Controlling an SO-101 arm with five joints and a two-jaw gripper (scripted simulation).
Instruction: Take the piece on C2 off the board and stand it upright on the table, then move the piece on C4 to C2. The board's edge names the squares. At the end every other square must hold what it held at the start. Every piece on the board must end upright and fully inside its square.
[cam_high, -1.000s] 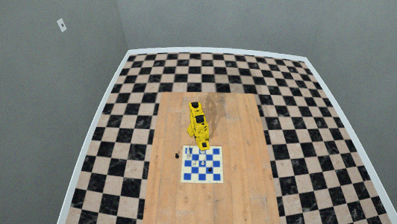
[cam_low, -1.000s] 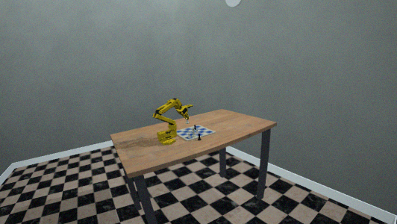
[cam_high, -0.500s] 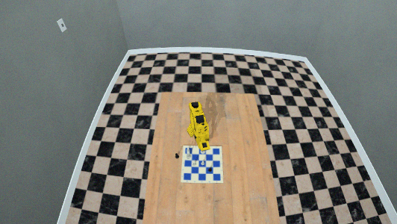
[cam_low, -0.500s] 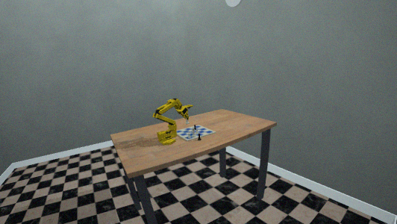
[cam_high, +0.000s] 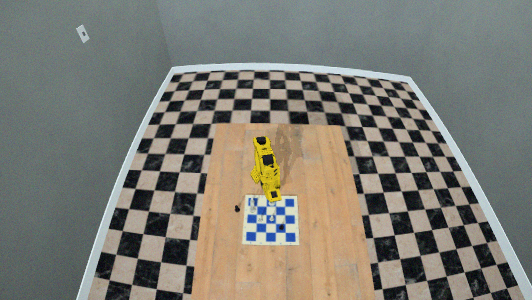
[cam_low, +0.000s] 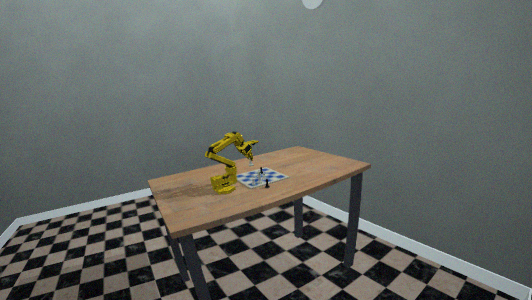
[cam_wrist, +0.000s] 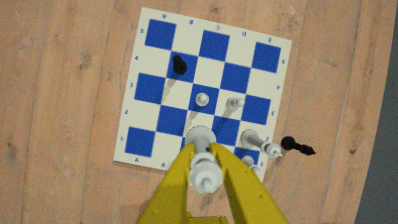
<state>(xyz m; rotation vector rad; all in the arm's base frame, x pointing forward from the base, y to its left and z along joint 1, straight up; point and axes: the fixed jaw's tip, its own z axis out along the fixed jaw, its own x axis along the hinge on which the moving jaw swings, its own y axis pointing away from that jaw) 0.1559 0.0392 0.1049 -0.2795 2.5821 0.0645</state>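
Note:
My gripper (cam_wrist: 205, 167) is shut on a white piece (cam_wrist: 202, 155), gripping it low on its body. The piece hangs upright over the blue-and-white board (cam_wrist: 205, 92), its round base above the C2/C1 area; I cannot tell whether it touches. A black piece (cam_wrist: 296, 146) stands on the table just off the board's E side. The gripper (cam_high: 272, 196) is over the board's near edge (cam_high: 270, 220) in the top view, with the black piece (cam_high: 236, 208) beside the board. The gripper (cam_low: 250, 159) is above the board in the exterior view.
A black pawn (cam_wrist: 178, 64) stands on B4, a white pawn (cam_wrist: 201, 99) on C3 and a white piece (cam_wrist: 234, 103) on D3. A taller white piece (cam_wrist: 260, 141) stands near E2. Another white piece (cam_wrist: 248, 161) is partly hidden by my finger.

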